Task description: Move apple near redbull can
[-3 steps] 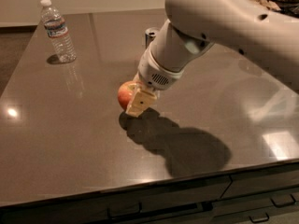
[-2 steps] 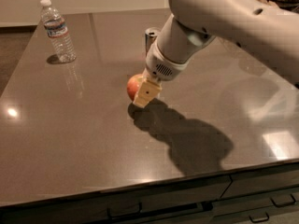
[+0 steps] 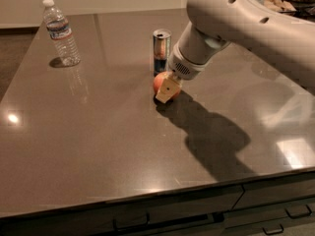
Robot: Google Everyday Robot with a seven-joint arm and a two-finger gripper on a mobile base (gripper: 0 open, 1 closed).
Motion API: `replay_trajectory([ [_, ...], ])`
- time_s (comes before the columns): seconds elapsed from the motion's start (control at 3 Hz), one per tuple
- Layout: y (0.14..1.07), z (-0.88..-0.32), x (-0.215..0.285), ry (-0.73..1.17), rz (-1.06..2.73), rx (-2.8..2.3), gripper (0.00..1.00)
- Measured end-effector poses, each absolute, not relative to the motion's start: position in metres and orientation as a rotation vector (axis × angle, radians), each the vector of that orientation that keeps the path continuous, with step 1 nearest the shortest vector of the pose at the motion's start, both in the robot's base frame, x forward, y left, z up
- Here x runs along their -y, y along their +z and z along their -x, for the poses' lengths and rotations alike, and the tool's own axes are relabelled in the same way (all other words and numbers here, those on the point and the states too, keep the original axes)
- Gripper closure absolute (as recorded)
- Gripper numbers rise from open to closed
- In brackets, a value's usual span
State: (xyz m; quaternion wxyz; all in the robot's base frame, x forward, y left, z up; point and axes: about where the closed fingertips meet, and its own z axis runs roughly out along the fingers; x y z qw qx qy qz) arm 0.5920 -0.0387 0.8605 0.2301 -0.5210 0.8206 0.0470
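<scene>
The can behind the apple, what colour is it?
Silver and blue can, best in the camera view; the tool holds the apple before it.

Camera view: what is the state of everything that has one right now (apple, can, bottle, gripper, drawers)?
apple: gripped, low over the table, just in front of the can.
gripper: shut on the apple, beside the can.
can: upright; whether it touches the apple cannot be told.
bottle: upright, capped, at the far left.
drawers: shut.
</scene>
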Motion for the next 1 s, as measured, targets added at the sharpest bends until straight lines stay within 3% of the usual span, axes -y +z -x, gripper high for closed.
replay_trajectory([
  [0.33, 0.864, -0.61, 0.058, 0.08, 1.29, -2.271, 1.0],
  [1.0, 0.862, -0.63, 0.068, 0.081, 1.22, -2.285, 0.59],
])
